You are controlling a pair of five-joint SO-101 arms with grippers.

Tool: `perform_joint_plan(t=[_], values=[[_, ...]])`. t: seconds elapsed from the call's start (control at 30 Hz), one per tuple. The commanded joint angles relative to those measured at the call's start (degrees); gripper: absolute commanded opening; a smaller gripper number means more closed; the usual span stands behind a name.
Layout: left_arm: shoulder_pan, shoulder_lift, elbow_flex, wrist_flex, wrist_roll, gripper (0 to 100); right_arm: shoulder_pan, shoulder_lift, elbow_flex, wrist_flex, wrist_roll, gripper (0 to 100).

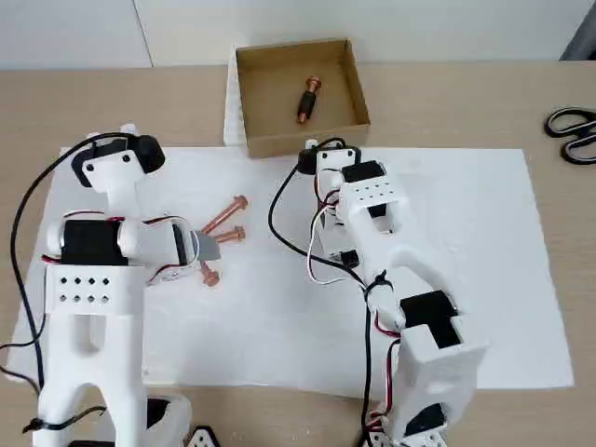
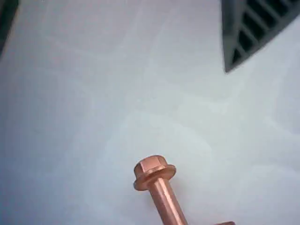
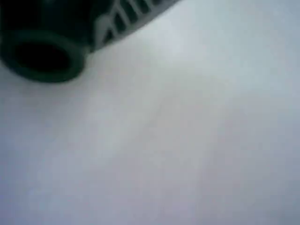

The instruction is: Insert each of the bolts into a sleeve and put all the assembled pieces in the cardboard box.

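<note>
Looking down over the table, I count three loose copper bolts [image 1: 228,235] lying close together on the white sheet [image 1: 484,279]. One assembled piece [image 1: 309,98], a bolt seated in its dark sleeve, already lies in the cardboard box [image 1: 307,142] at the sheet's far edge. By my reckoning one of the four bolts in sight is done.

My left gripper [image 1: 209,248] sits low over the bolts, jaws spread wide with nothing between them. Its wrist view looks down on one bolt's flanged hex head [image 2: 154,172] flat on the sheet, with a ribbed finger [image 2: 253,28] off to one side. I think it is placed there to straddle a shank and close on it.

My right arm [image 1: 372,200] is folded down onto the middle of the sheet, just in front of the box. Its wrist view has a black sleeve [image 3: 42,56] hard up against the right gripper [image 3: 112,23], open bore toward the camera. I cannot tell whether that gripper is clamped on the sleeve or merely beside it. Kept low there, it would offer the left arm a steady bore to feed a bolt into, with the box near for the drop.

Scissors [image 1: 573,130] lie on the bare table [image 1: 93,102], well apart from the work.
</note>
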Motion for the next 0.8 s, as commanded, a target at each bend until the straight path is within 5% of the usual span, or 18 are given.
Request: perform_joint_plan(t=[0.0,0.13,0.43,0.57,0.77], values=[[0.09,-0.44,-0.13,-0.09,-0.62,29,-0.75,-0.48,-0.44,0.4,3.69,0.5],[0.09,-0.44,-0.31,0.0,-1.85,29,-0.22,-2.68,-2.81,3.91,5.54,0.4],[-0.26,0.0,-2.07,-1.67,-23.3,29,4.53,-17.1,-10.46,13.49,10.9,0.4],[-0.09,0.44,-2.42,-7.38,-24.09,29,6.81,-20.26,-10.37,15.52,12.13,0.3],[-0.26,17.05,-8.13,-11.6,-29.36,29,8.4,-22.29,-10.37,16.13,12.13,0.3]])
